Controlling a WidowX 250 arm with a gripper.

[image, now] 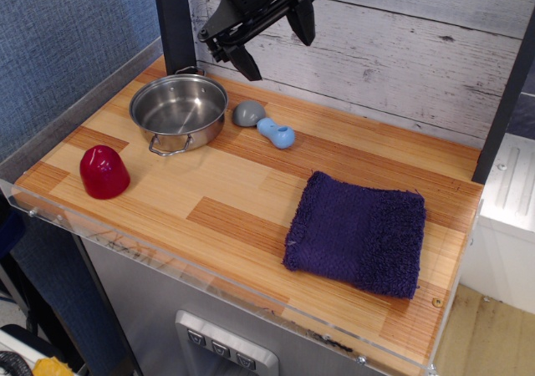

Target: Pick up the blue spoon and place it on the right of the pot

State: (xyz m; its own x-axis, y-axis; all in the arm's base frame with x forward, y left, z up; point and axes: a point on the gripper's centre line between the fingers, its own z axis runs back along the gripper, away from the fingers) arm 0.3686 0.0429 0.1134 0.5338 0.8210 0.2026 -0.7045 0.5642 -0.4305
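Two black fingers of the gripper [276,42] hang spread wide and empty above the back of the table [251,200]. Below, the blue spoon [264,124] lies flat just right of the pot [178,109] (grey bowl nearest its rim). Nearer the front sit a red dome [104,172] and a dark towel [358,231].

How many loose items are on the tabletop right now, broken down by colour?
Silver: 1, the pot
Red: 1, the dome-shaped object
Light blue with grey: 1, the blue spoon
Dark blue: 1, the towel
Total: 4
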